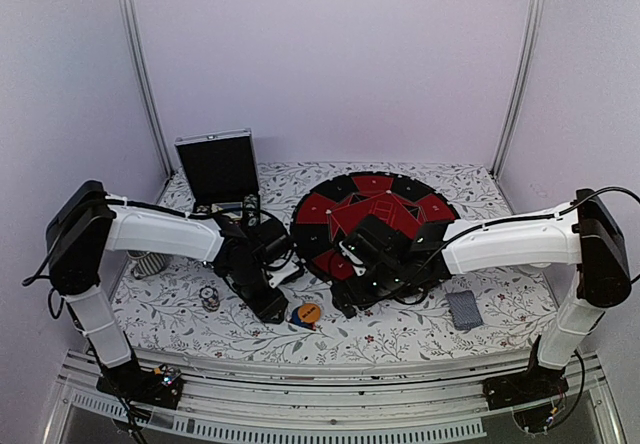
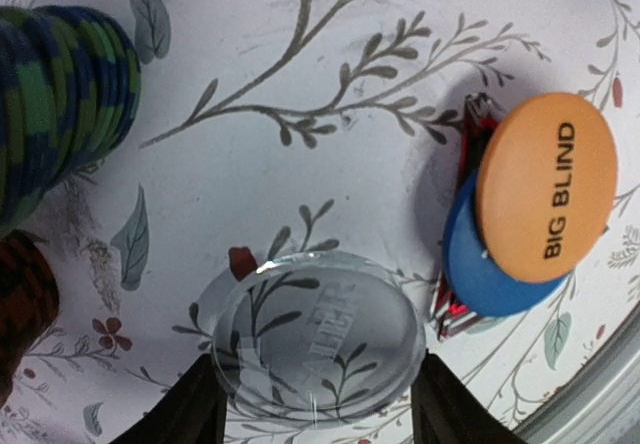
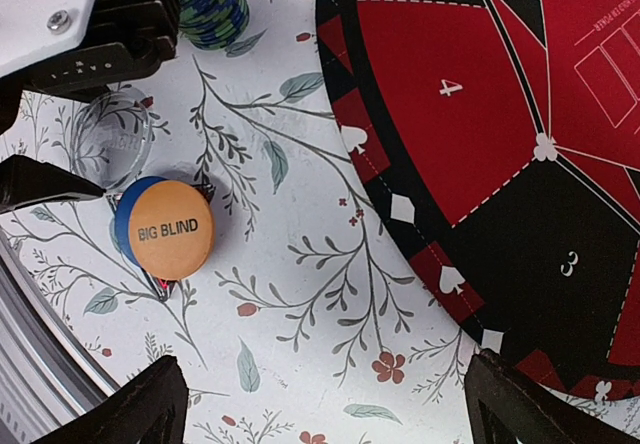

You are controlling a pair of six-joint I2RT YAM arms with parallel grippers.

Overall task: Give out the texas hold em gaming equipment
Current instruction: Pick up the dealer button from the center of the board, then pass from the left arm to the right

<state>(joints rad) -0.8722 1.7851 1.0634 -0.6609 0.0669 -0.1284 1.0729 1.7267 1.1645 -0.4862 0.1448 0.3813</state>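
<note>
the left gripper (image 2: pixel 318 384) points down at the surface (image 2: pixel 300 164), its two dark fingers (image 2: pixel 200 409) spread to either side of a clear round button (image 2: pixel 315 339) that lies flat between them. whether the pads touch its rim, i cannot tell; the raised lettering on it is too faint to read. just beside it sits the orange button (image 2: pixel 545 189) marked "big blind", stacked on a blue button (image 2: pixel 475 279), with a red-black triangle (image 2: pixel 450 314) mostly hidden beneath both. on the other side a stack of teal chips (image 2: pixel 60 104) is cut off by the frame edge, and brown chips (image 2: pixel 20 294) show only as a sliver.

in the top view the left arm reaches from its base across to the middle, wrist bent down near the front edge.

the right gripper (image 3: pixel 322 364) hangs wide apart above bare surface, nothing between its fingers, looking down on the orange button and the edge of the mat (image 3: pixel 450 144). its arm stretches leftward over the near side of the mat. the playing cards (image 1: pixel 463 308) lie near the right arm's elbow, well apart from both grippers. the case (image 1: pixel 217 167) stands open at the back left.
</note>
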